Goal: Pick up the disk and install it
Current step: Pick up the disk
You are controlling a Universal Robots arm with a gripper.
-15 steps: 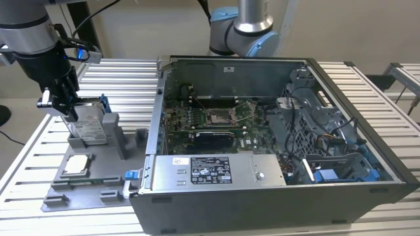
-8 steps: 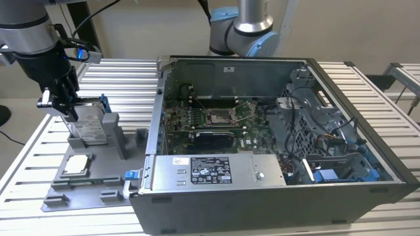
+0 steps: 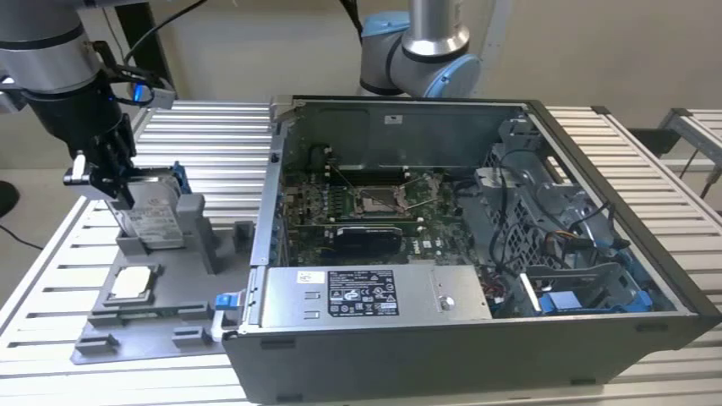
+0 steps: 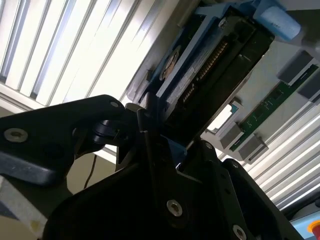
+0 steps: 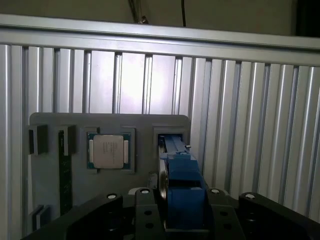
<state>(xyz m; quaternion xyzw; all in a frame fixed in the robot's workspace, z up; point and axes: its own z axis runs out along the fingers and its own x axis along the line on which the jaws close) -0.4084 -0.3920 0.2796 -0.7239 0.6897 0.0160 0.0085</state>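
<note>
- The disk (image 3: 152, 216) is being held on edge at the exterior view's left, over the slot of a grey stand (image 3: 192, 228); whether its lower end is clear of the slot cannot be told
- The disk's upper end is being pinched by the gripper (image 3: 113, 188), which reaches down from above; in the first wrist view the black fingers (image 5: 146, 200) are being pressed onto the two flat faces, with the blue frame between them
- The disk's long axis is running close to upright, leaning slightly in the exterior view
- The stand is being carried on a grey tray (image 3: 147, 330); a square silver chip (image 3: 132, 282) is lying in its own pocket near the stand
- The tray is resting on a slatted metal table (image 3: 215, 135), just beside an open computer case (image 3: 451, 355) on the exterior view's right
- The case is being crowded by a board, cables and a grey box (image 3: 361, 292); a bay with blue fittings (image 3: 564, 300) is lying at its far side, well apart from the disk
</note>
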